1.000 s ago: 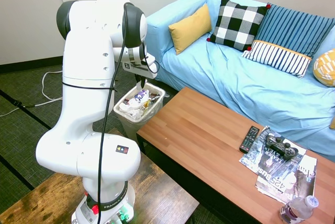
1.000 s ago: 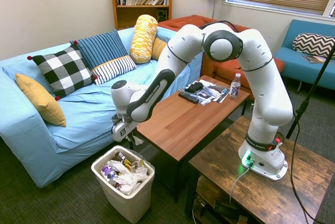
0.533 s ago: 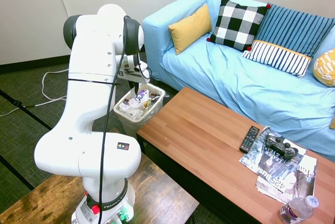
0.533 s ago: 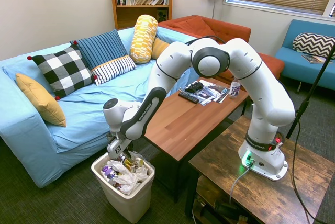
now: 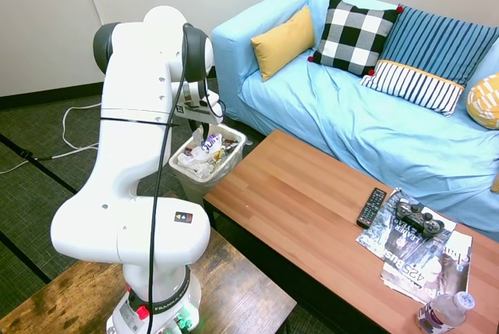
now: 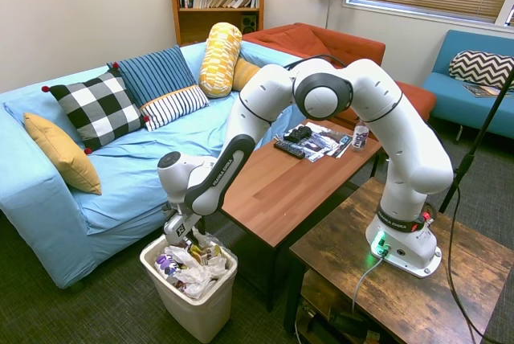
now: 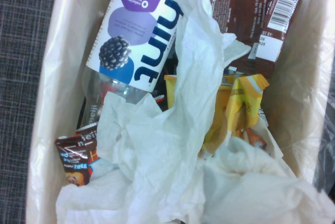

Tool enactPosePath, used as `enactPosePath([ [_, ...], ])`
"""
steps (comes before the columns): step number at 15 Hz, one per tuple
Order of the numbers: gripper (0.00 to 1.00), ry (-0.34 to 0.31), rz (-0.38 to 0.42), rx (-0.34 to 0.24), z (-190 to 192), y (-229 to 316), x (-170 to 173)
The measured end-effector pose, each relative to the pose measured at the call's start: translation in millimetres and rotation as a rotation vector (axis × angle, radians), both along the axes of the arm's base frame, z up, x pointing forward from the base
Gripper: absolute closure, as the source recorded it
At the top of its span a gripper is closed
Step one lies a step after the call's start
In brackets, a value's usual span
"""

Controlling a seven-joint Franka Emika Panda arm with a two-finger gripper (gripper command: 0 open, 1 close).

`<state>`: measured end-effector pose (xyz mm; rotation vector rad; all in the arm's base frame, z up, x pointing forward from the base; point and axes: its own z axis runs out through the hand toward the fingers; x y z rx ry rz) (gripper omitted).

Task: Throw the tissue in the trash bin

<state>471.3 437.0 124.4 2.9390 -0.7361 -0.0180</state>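
One white Franka arm is seen reaching down over the small white rectangular plastic trash bin [image 6: 191,289], its two-finger gripper [image 6: 193,241] poised right at the rim, above the rubbish. Whether the fingers are apart or together cannot be told; they are too small and half hidden against the litter in both outside views. White crumpled paper tissue [image 7: 172,145] is spread across the bin's contents in the wrist view, though which wad is the task's own, and whether it is already let go, cannot be settled.

The step in hand is judged to be the drop. It would be done well with the fingers parted fully while centred over the opening, clear of the flared rim, and a straight lift afterwards so nothing is dragged out.

Print can be read: "hint" on the clear plastic bottle with the white and purple label [image 7: 137,30] bearing a blackberry picture, and "FREE" on the small brown snack wrapper [image 7: 76,158]. A barcode is shown on the dark brown wrapper [image 7: 256,4].
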Motion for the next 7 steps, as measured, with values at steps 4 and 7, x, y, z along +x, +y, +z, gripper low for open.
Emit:
enactPosePath([
  [4,0.00,-0.005,-0.002,-0.001,1.8,2.1,-1.1],
  [7,0.00,-0.007,-0.007,0.000,2.6,2.2,-0.9],
])
